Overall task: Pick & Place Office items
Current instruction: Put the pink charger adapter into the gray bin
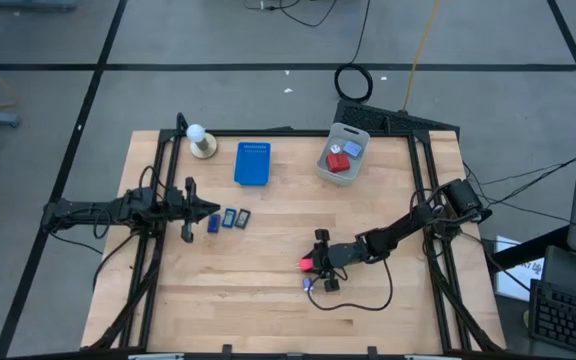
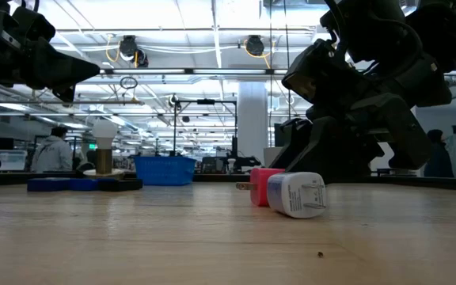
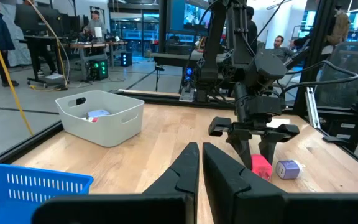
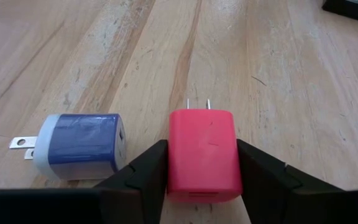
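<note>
We note the pink charger block (image 4: 202, 152) lying on the wooden table (image 1: 268, 270), right of centre and toward the front edge, prongs pointing away from the right gripper (image 4: 202, 168), whose two fingers press both its sides. Just beside it lies a blue-and-white charger (image 4: 79, 145), apart from the fingers. Farther back sits a white bin (image 1: 344, 155) holding a red block (image 1: 337, 161). On the left side two small dark-blue rectangles (image 1: 228, 218) and a black one lie in a row beside the left gripper (image 3: 199, 168), fingers closed with nothing between them. A blue basket (image 1: 253, 163) and a white ball on a round base (image 1: 200, 140) stand behind.
</note>
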Controlling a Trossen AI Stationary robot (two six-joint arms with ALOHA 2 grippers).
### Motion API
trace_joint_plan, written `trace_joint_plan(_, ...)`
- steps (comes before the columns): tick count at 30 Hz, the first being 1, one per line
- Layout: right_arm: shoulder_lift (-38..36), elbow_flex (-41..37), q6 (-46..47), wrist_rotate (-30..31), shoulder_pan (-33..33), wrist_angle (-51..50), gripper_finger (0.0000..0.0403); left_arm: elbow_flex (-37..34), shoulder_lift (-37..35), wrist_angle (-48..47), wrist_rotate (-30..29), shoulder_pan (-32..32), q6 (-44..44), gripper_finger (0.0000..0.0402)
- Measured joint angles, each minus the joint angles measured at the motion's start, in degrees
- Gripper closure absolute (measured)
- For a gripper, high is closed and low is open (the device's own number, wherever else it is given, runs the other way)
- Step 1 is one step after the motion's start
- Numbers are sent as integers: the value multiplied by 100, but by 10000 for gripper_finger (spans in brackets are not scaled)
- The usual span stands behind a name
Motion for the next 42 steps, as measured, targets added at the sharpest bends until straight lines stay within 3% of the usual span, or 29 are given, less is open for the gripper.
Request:
trace_joint_plan(31, -1, 0, -136, -13, -2, -25, 240, 0, 2, 0, -1, 0, 0, 380)
trace_joint_plan(42, -332, -2, -173, -7, -2, -271, 241, 0, 0, 0, 0, 0, -1, 380)
